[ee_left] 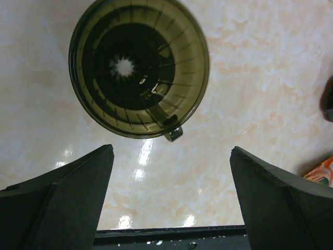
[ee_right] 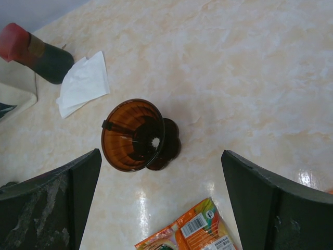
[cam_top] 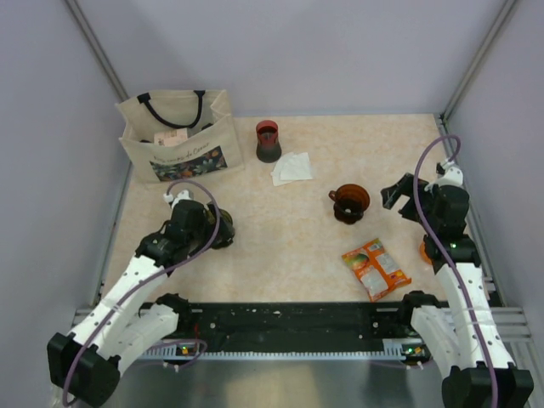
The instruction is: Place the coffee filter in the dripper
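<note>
left gripper (ee_left: pixel 171 200), fingers spread and empty, hovers just short of the upright olive-green dripper (ee_left: pixel 139 67) at the table's left; right gripper (ee_right: pixel 161 203), equally spread, faces an amber dripper (ee_right: pixel 136 136); beyond lies the white coffee filter (cam_top: pixel 292 167).

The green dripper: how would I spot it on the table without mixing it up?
Look at the left half of the table, just ahead of the left claw. The dripper stands upright, mouth up. It is dark olive green; the other cone, farther right, is amber brown.
</note>
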Controlling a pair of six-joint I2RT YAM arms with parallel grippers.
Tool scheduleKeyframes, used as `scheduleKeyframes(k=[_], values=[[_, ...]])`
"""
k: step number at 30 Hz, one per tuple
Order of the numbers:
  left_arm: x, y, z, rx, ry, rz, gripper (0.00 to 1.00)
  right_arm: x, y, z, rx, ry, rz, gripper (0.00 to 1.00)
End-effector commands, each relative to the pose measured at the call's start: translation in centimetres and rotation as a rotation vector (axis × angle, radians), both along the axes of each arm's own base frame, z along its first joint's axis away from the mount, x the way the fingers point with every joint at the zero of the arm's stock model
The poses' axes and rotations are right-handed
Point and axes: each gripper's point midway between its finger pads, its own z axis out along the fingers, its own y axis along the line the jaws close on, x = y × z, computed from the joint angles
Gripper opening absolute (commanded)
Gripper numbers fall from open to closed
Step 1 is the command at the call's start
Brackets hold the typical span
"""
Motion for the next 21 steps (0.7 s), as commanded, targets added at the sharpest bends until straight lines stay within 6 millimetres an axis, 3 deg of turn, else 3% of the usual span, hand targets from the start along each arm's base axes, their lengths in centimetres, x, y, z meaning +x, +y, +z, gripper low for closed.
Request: scheduleKeyframes(k=[1,7,18,20,21], values=[[-0.8,-0.1,-3.1,0.006,0.075,0.063,0.97,0.4,-0.2,0.4,-0.009,-0.010,-0.002,0.98],[0.6,-2.2,-3.7,0.023,0.109,0.010,0.88,0.4,0.1,0.2,-0.004,-0.002,0.014,0.98],[1.3,-2.0,-3.8,0.247,0.113,0.082,0.71,0.4,-0.2,0.0,-0.011,-0.003,0.000,0.97],[1.6,-1.9,-3.8,0.270,0.112,0.092,0.55,0.4,-0.2,-0.3,-0.010,0.003,0.000,0.96],[1.6,-1.9,-3.8,0.280,0.114,0.094,0.55,0.5,-0.2,-0.3,-0.009,0.005,-0.002,0.96]])
